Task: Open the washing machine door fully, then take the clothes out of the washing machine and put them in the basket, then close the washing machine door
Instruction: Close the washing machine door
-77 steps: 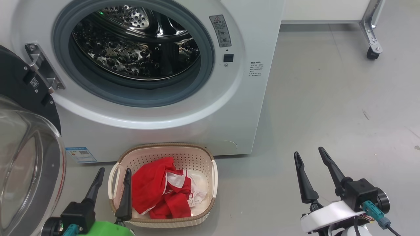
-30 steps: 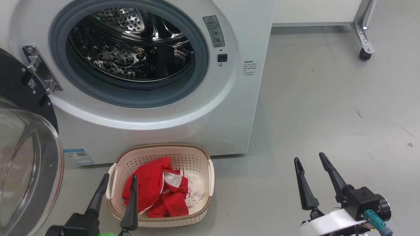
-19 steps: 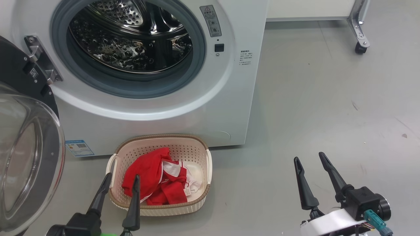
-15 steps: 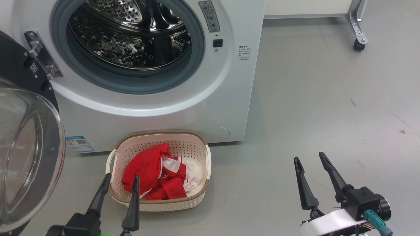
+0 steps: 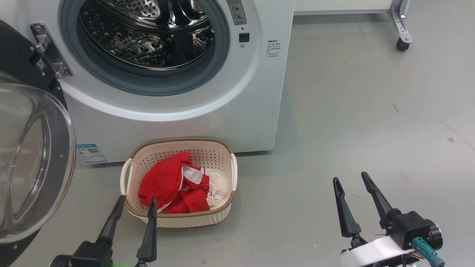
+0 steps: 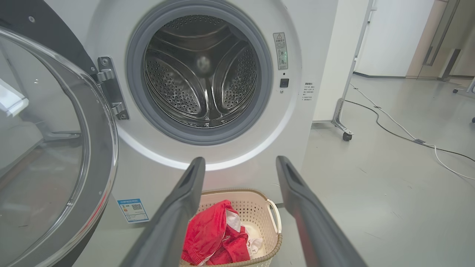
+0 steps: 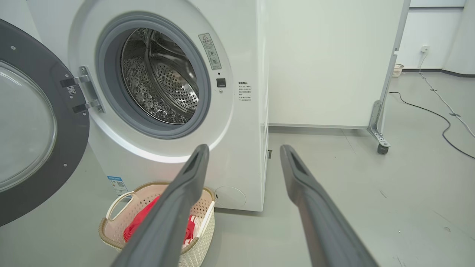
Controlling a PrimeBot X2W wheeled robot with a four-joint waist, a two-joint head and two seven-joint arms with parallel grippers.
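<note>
Red striped clothes (image 5: 174, 185) lay in the cream perforated basket (image 5: 189, 219), steel drum (image 5: 148, 33) apparently empty. Only the black-rimmed glass door (image 5: 33, 148), left, awaited closing. The left end effector (image 5: 136, 199) and right end effector (image 5: 350, 177) gaped, empty.

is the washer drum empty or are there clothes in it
Empty: the drum shows bare steel, and the red clothes lie in the basket.

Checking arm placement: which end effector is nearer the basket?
The left end effector: in the head view its fingertips overlap the basket's near rim. The right end effector hangs over the floor, well off to the side.
</note>
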